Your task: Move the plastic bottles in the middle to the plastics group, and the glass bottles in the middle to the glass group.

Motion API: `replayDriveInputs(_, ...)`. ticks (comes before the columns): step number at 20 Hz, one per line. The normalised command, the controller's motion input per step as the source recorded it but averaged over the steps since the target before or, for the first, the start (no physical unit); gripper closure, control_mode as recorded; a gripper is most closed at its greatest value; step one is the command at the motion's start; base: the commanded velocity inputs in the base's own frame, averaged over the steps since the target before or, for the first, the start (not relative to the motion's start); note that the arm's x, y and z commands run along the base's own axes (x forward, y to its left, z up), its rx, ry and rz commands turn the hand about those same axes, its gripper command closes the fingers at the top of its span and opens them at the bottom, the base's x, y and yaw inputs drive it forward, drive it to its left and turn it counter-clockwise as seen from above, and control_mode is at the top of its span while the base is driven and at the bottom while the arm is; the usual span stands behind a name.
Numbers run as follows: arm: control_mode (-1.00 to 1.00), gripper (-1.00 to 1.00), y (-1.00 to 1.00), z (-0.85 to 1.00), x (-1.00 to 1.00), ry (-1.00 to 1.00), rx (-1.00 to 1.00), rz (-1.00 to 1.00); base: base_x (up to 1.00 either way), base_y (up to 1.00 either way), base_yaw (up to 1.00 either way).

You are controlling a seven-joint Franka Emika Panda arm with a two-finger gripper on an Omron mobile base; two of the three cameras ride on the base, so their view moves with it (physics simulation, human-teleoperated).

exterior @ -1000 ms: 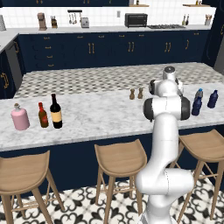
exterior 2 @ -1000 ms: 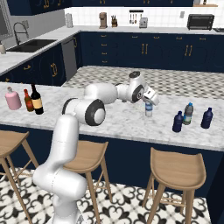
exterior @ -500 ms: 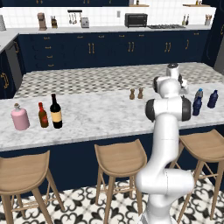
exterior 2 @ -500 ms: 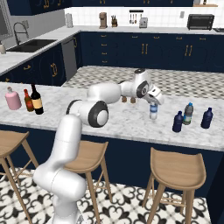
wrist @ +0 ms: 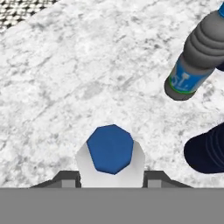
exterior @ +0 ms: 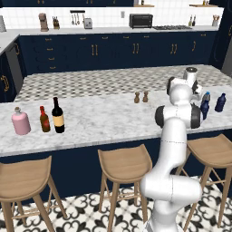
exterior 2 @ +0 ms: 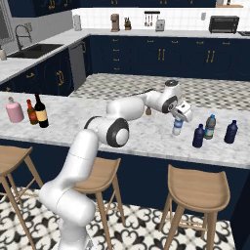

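Far left end of the desk [exterior: 104, 122], near its front edge: pink jug [exterior: 21, 122], small brown bottle [exterior: 44, 119] and wine bottle [exterior: 57, 116] stand upright in a row, close together. In the right base view the same three sit at the left end: jug [exterior 2: 14, 110], brown bottle [exterior 2: 31, 113], wine bottle [exterior 2: 41, 112].

Middle of the desk, toward the back edge: two small shakers [exterior: 141, 97] side by side.

Right part of the desk: the arm reaches out with fingers [exterior 2: 180, 119] clamped on a clear bottle [exterior 2: 177, 127], upright, its base at or just above the marble; cannot tell whether it touches. Hand view looks straight down on the bottle's top [wrist: 110, 149] between the two dark fingertips [wrist: 65, 178].

Just right of the held bottle, near the right end: dark blue bottle [exterior 2: 198, 136], clear greyish bottle with blue cap [exterior 2: 210, 127], then another dark blue bottle [exterior 2: 231, 132], all upright. Hand view shows the greyish bottle [wrist: 199, 57] and a dark blue one [wrist: 208, 148] near the held one, apart from it.
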Motion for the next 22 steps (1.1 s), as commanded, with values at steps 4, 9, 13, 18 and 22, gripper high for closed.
replayDriveInputs(4, -1.0, 1.0, -0.37, -0.01, -0.18, -0.05, 0.1, 0.0, 0.0, 0.0, 0.0)
replayDriveInputs(9, -1.0, 1.0, 0.0, 0.07, -0.34, -0.05, 0.0, 0.0, 0.0, 0.0, 0.0)
replayDriveInputs(13, -1.0, 1.0, 0.4, 0.09, -0.33, -0.13, -0.03, 0.03, 0.0, 0.0, 0.0)
replayDriveInputs(18, -1.0, 1.0, 0.27, -0.15, -0.23, -0.1, -0.1, 0.03, 0.0, 0.0, 0.0)
replayDriveInputs(22, -1.0, 1.0, 0.12, -0.04, -0.35, -0.14, -0.15, 0.02, 0.0, 0.0, 0.0)
